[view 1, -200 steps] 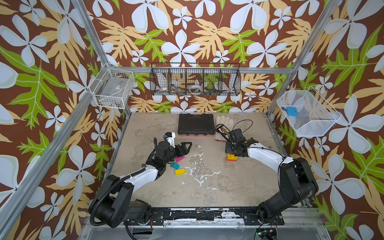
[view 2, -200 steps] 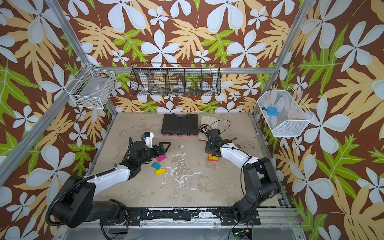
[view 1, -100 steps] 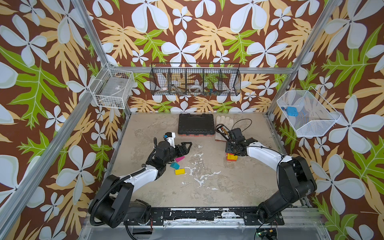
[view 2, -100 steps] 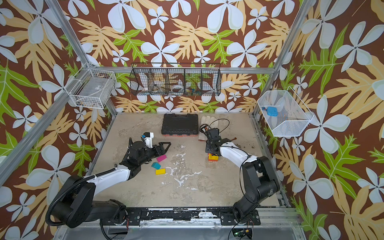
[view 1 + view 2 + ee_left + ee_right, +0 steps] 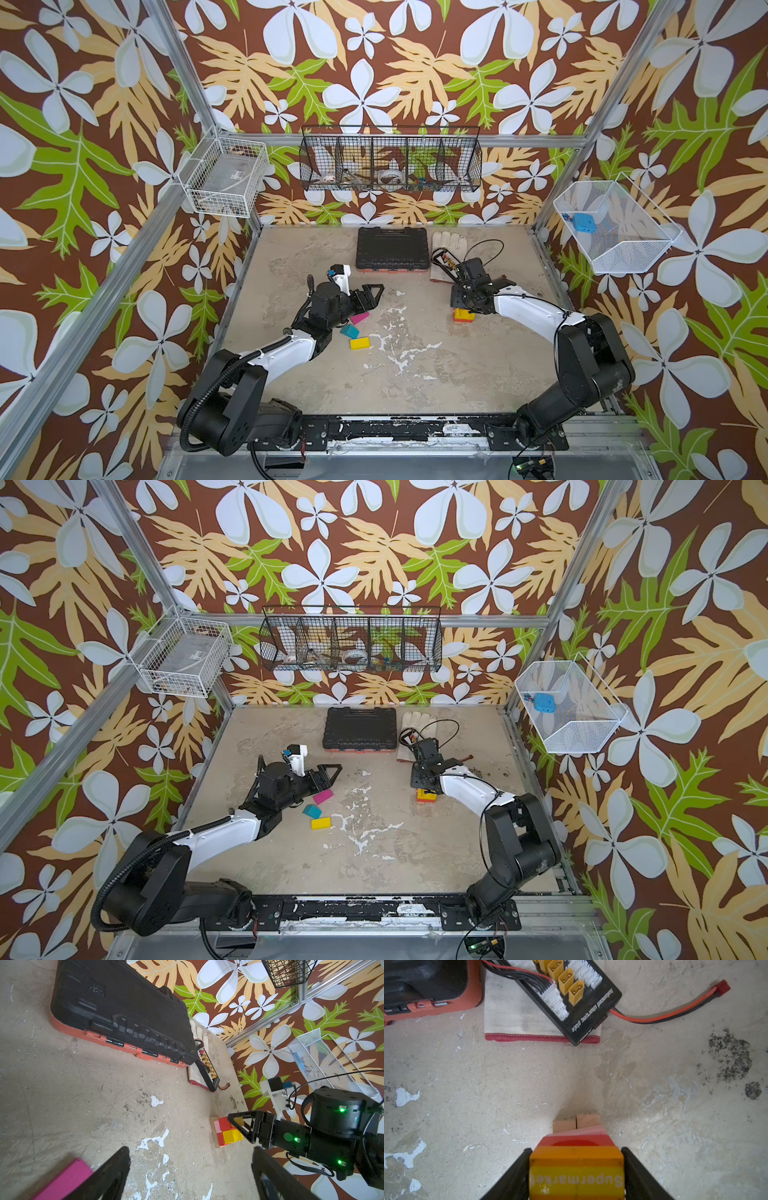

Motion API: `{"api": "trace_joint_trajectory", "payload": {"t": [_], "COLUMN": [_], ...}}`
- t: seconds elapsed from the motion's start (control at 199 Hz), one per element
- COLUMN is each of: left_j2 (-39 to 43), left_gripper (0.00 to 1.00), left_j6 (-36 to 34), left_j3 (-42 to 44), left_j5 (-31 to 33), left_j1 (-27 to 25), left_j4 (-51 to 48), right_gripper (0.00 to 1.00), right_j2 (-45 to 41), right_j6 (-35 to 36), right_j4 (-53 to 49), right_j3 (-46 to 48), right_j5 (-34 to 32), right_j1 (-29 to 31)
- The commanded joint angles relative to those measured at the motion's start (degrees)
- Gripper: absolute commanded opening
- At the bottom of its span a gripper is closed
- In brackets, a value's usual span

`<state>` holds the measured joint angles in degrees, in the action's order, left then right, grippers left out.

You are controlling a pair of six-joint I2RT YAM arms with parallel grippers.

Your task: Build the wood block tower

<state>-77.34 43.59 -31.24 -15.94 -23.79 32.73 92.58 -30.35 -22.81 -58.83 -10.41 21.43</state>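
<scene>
Comparing with a second ago, I am seeing almost nothing moving: the right gripper [image 5: 575,1150] is staying down on the tower [image 5: 463,316], shifting only slightly, and the left gripper [image 5: 190,1149] is holding its place. I am reading that as a placement being settled, not a new fetch starting. The tower is standing off the near right corner of the black plastic tool case with the orange-red base [image 5: 392,249], apart from it: two plain tan wooden planks [image 5: 576,1124] underneath, with pink, red and yellow pieces over them. In the right wrist view the right fingers are pressing on both sides of a painted wooden orange block [image 5: 576,1157] with a yellow lettered band. I am taking them as clamped on it, with the block sitting squarely between them on top of the stack. The left fingers are standing apart and empty, off the near left corner of the case. The magenta wooden brick [image 5: 360,318] is lying just outside one finger, not between them. The teal wedge-like block [image 5: 349,331] and the yellow wooden brick [image 5: 360,343] are lying a little nearer me, waiting to go on.
</scene>
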Motion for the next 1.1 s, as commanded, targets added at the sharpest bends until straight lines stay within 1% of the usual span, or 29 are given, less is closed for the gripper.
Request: {"api": "trace_joint_trajectory", "payload": {"t": [0.0, 0.266, 0.402, 0.527, 0.753, 0.924, 1.029, 1.094], "left_j2": [0.22, 0.23, 0.21, 0.25, 0.10, 0.54, 2.18, 4.23], "left_gripper": [0.92, 0.93, 0.92, 0.93, 0.92, 0.92, 0.92, 0.92], "left_j6": [-0.09, -0.09, -0.09, -0.13, -0.18, -0.10, -0.18, -0.18], "left_j3": [-0.48, -0.48, -0.48, -0.48, -0.48, -0.33, 0.20, 1.14], "left_j5": [-0.43, -0.40, -0.40, -0.40, -0.40, 0.26, 3.61, 6.99], "left_j1": [-0.05, 0.02, -0.02, -0.02, -0.03, 0.02, 0.04, -0.07], "left_j4": [0.22, 0.23, 0.23, 0.24, 0.23, -0.15, -1.76, -2.89], "right_gripper": [0.67, 0.67, 0.60, 0.60, 0.70, 0.76, 0.80, 0.84], "right_j2": [0.02, -0.09, -0.05, -0.11, -0.63, -3.62, -7.20, -10.22], "right_j6": [0.42, 0.48, 0.47, 0.47, 0.47, 0.26, -0.21, -0.63], "right_j4": [-0.87, -0.90, -0.92, -0.99, -0.92, -1.36, -2.74, -3.97], "right_j3": [0.03, 0.12, 0.07, 0.02, 0.20, 0.60, 0.47, 0.14], "right_j5": [0.37, 0.40, 0.40, 0.40, 0.31, -0.16, -2.12, -4.00], "right_j1": [0.01, -0.02, 0.01, -0.05, 0.00, 0.10, 0.78, 1.90]}}
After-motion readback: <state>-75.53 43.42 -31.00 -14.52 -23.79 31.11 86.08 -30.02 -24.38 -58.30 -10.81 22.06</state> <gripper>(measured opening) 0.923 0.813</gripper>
